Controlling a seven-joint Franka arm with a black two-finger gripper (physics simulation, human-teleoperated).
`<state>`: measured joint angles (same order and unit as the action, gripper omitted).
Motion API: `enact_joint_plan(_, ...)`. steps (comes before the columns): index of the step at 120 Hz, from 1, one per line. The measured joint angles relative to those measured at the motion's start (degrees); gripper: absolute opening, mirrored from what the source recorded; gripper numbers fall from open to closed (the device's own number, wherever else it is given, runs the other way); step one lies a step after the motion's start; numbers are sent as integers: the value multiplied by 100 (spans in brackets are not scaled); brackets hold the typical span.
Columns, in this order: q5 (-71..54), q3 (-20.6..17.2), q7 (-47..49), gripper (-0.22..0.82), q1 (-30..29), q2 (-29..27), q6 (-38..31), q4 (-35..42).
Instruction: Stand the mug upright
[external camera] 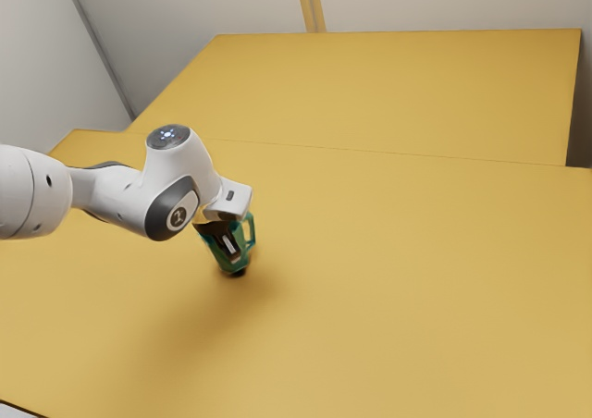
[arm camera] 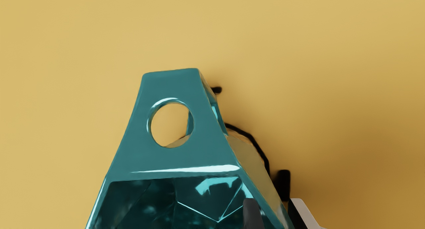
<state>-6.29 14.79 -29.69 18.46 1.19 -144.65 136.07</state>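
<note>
In the exterior view my gripper (external camera: 228,239) points down at the teal mug (external camera: 242,257), whose handle faces the exterior view's right. The mug leans, its mouth up toward my hand and its dark base low over the tabletop; whether the base touches the table I cannot tell. In the wrist view the gripper (arm camera: 275,207) straddles the wall of the mug (arm camera: 172,159), one finger inside the mouth and the other outside, shut on that wall. The handle with its round hole extends away from the mouth. Part of the mug's body is hidden behind the handle and rim.
The yellow table (external camera: 416,298) stretches around the mug, with a seam across it farther back. Pale walls (external camera: 444,2) stand behind the table. The arm reaches in from the exterior view's left, above the tabletop.
</note>
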Motion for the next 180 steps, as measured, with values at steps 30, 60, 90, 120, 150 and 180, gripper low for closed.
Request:
enact_joint_plan(30, 17, -5, 20, 20, -8, -7, 18, 0)
enact_joint_plan(60, -18, -23, 33, 31, -32, -59, 26, -54)
enact_joint_plan(90, -49, -79, 70, 36, -76, -191, 73, -96)
enact_joint_plan(120, -34, -182, 130, 40, -104, -411, 254, -302)
enact_joint_plan(150, 176, -377, 281, 47, 38, -352, 1275, -1773)
enact_joint_plan(180, 600, -373, 751, 56, -102, 607, 3394, -4329)
